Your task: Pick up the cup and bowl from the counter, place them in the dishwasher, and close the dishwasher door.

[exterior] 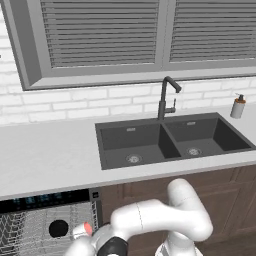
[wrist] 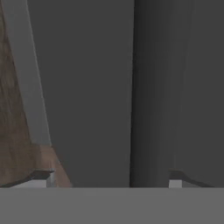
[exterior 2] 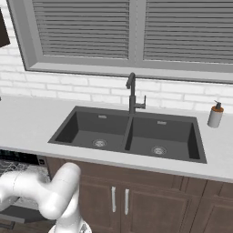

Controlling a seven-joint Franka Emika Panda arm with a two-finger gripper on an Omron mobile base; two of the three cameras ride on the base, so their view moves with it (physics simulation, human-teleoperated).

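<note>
Dishwasher (exterior: 45, 220) sits under the surface (exterior: 45, 155) at the left, its black control strip with teal display just below the surface edge and its grey wire rack exposed. The all-black bowl (exterior: 58, 228) lies in the rack. The cup (exterior: 83, 229), white with its red inside facing sideways, lies on its side just right of the bowl, also in the rack, close against the white arm.

The dark double sink (exterior: 170, 140) is set into the surface, with a dark faucet (exterior: 166, 97) behind the divider and a white soap dispenser (exterior: 238, 106) at the far right near the wall. Brown wooden cabinets (exterior 2: 136, 195) run below.

In the hand view, the end effector (wrist: 109, 177) has its 2 fingertips (wrist: 41, 177) set wide apart with nothing between them, directed at a flat dark grey panel, the dishwasher door (wrist: 87, 87). Contact with the panel cannot be determined. Brown wood flooring shows at the left edge.
</note>
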